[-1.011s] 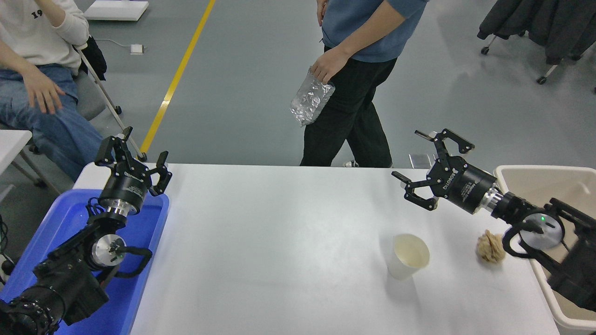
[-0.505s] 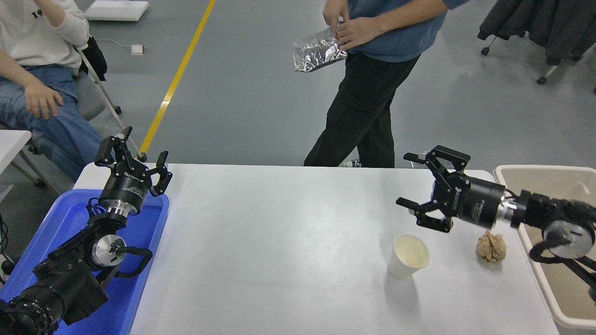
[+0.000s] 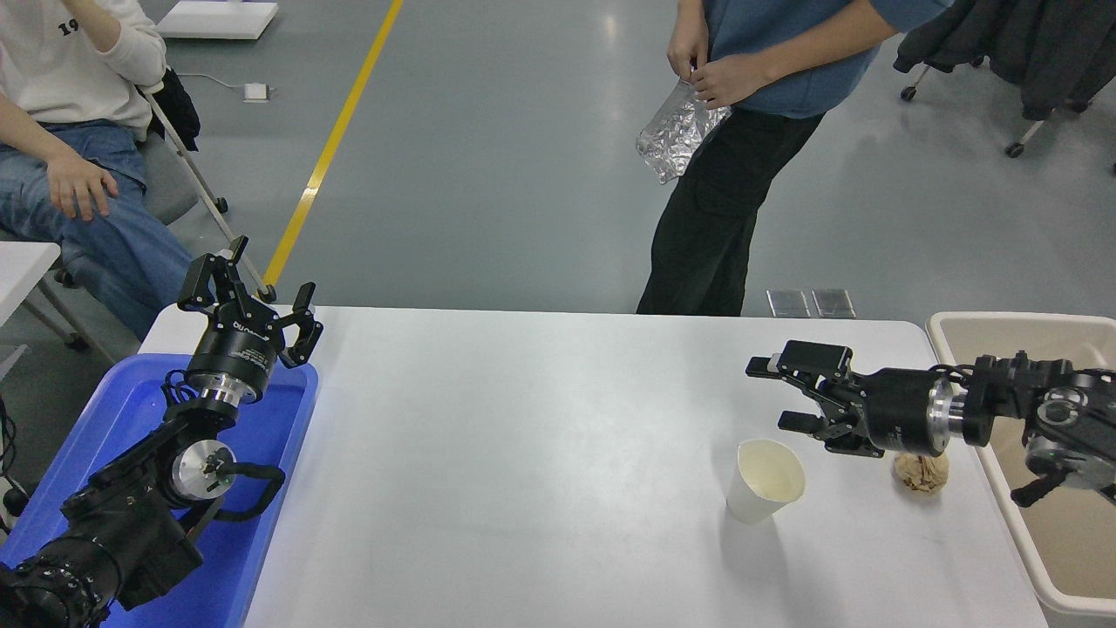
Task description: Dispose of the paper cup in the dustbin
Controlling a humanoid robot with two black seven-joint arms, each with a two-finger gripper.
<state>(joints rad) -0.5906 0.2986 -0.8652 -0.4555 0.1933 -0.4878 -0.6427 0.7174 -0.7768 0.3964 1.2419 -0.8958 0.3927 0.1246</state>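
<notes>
Right tool (image 3: 779,394) hangs released at right of frame, just above the upright cup (image 3: 764,480). Left tool (image 3: 248,296), released, sits at lower left.

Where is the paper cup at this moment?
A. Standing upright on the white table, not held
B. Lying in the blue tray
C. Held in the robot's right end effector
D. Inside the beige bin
A: the paper cup stands upright on the white table, mouth up, while the right end effector is open just beyond it and holds nothing.
</notes>
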